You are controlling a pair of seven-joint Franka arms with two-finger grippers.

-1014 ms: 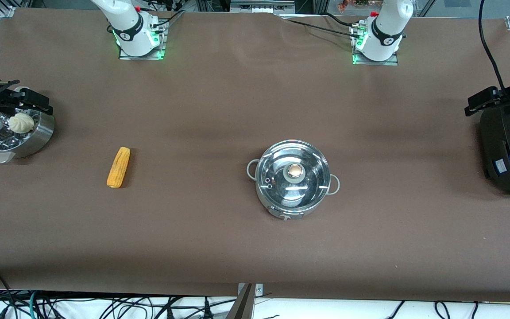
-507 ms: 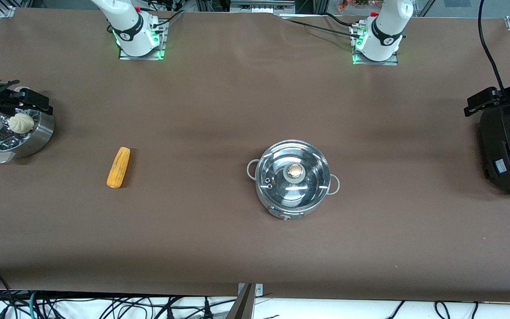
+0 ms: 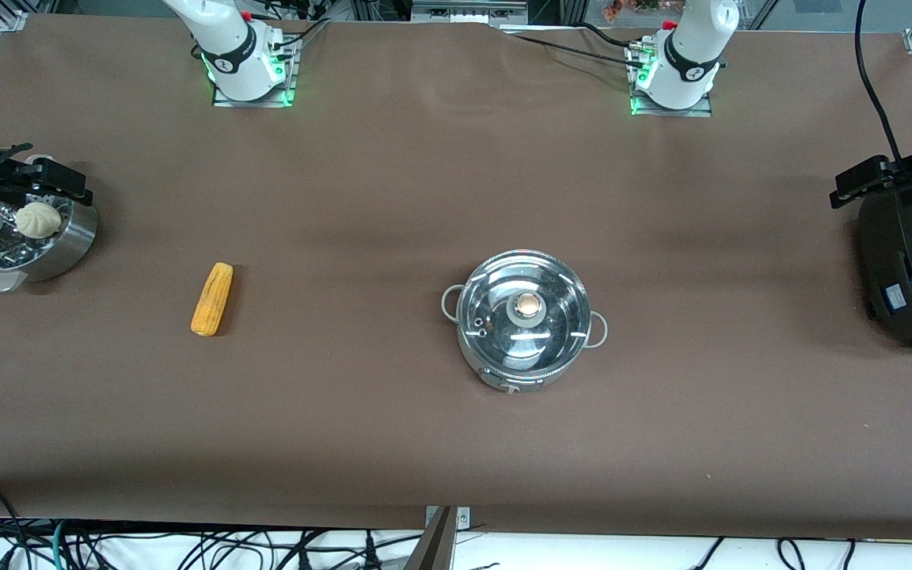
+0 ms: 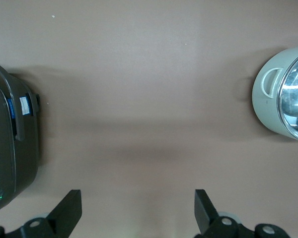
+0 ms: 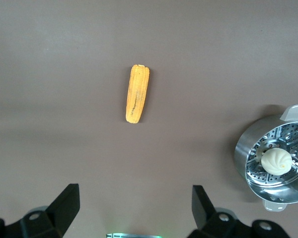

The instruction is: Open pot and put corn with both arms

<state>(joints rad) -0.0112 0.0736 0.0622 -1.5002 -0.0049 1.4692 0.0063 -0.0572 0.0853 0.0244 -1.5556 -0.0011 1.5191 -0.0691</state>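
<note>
Nothing on the table has moved since the earlier frames; the pot, the corn and both arms look just as they did a second ago. The pot (image 3: 524,318) sits near the middle of the brown table (image 3: 393,198), somewhat toward the left arm's end, with its glass lid (image 3: 503,297) on it and the round knob (image 3: 528,304) at the lid's centre. Its two loop handles stick out at the sides. The corn (image 3: 212,298) lies flat on the table toward the right arm's end, well apart from the pot. At the table's edge at that end stands a steel steamer pot (image 3: 68,237) with a white bun (image 3: 37,219) on its perforated insert. At the left arm's end of the table sits a black rice cooker (image 3: 903,269). The left gripper (image 4: 138,210) hangs high over bare table between the rice cooker and the pot, its jaws spread wide apart and holding nothing. The right gripper (image 5: 136,208) hangs high over the table near the corn, with the steamer pot off to one side, and its jaws are also wide apart and empty. Both arms wait above the table, touching nothing.
</note>
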